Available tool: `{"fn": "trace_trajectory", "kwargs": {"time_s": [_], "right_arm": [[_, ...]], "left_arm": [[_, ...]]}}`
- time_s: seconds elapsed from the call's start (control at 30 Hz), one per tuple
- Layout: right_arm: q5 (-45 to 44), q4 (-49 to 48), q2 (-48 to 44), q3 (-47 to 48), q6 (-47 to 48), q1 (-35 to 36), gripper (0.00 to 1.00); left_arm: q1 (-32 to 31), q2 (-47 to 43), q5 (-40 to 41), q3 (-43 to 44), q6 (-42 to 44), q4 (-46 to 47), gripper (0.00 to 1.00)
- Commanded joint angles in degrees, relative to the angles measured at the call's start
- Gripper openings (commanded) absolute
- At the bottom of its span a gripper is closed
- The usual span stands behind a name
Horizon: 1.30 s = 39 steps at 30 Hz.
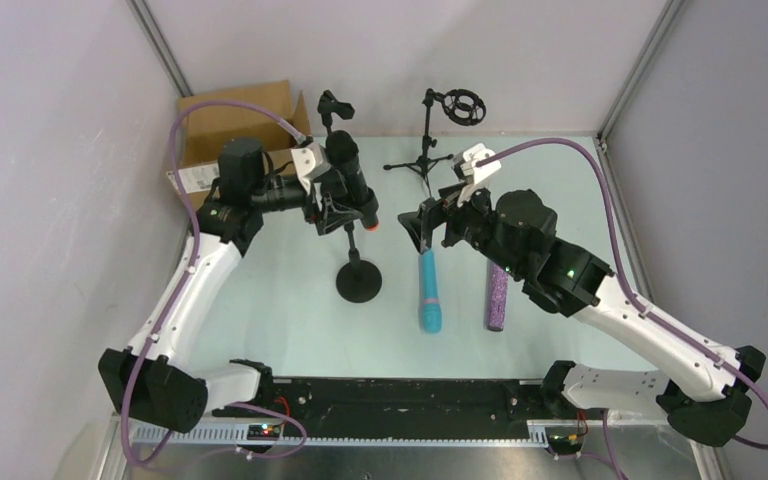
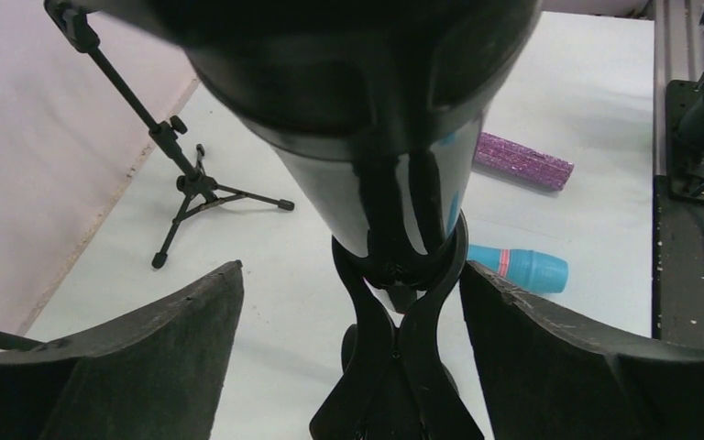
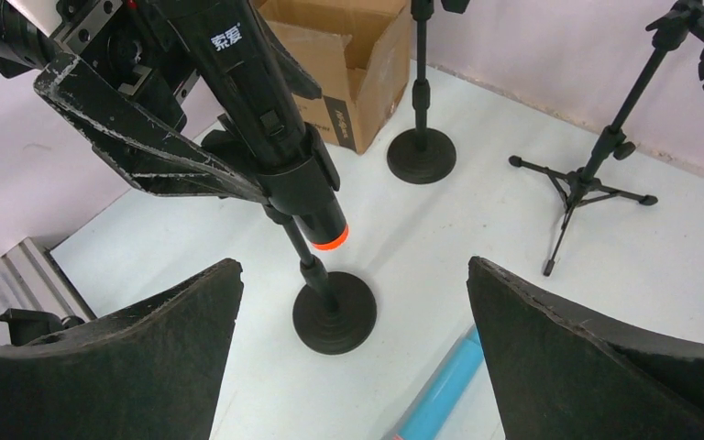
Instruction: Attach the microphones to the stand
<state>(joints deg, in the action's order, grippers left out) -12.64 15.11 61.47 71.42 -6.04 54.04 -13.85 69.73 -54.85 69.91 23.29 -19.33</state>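
The glossy all-black microphone (image 3: 258, 96), tipped with an orange-red ring (image 3: 330, 239), is seated at a tilt in the clip (image 2: 401, 275) of the round-based stand (image 1: 359, 281) and flanked by the spread jaws of the left gripper (image 2: 350, 270). The right gripper (image 3: 353, 264) is held wide and empty nearby. 2 more microphones, the turquoise one (image 1: 428, 290) and the glittery purple one (image 1: 497, 298), are laid side by side on the table (image 1: 280, 300).

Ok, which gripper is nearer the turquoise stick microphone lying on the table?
Right. The right gripper hangs above the far end of the turquoise microphone; the left gripper is further left, straddling the black microphone on the round-base stand.
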Motion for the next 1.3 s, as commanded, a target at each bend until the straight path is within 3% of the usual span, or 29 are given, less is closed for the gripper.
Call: {"fn": "trace_trajectory", "kwargs": {"time_s": [0.0,0.2,0.43,0.6,0.77,1.07,1.27], "right_arm": [[-0.55,-2.21,-2.08,0.5,-0.76,-0.55,0.96],[0.36,-2.24,-1.75,0.4,-0.7,-1.64,0.96],[0.57,-2.42,-1.61,0.08,-0.66,-2.26,0.96],[0.99,-2.27,-2.2,-0.01,-0.76,-2.96,0.96],[1.3,-1.87,-3.54,-0.67,-0.66,-3.35,0.95],[2.17,-1.78,-5.5,-1.51,-0.8,-4.12,0.93],[1.96,-1.38,-6.2,-1.53,-0.43,-4.3,0.91]], "left_arm": [[0.33,-2.79,1.6,-0.21,1.53,0.56,0.95],[0.14,-8.27,3.39,-5.05,2.17,0.43,1.0],[0.7,-15.52,17.19,-8.38,1.57,2.67,1.0],[2.09,-21.05,18.45,-15.91,-2.91,3.28,1.0],[3.29,-25.07,14.29,-24.14,-5.63,4.83,1.0],[3.3,-16.41,12.17,-27.53,-20.47,22.22,1.0],[3.13,-13.04,7.04,-28.59,-25.6,29.78,0.97]]}}
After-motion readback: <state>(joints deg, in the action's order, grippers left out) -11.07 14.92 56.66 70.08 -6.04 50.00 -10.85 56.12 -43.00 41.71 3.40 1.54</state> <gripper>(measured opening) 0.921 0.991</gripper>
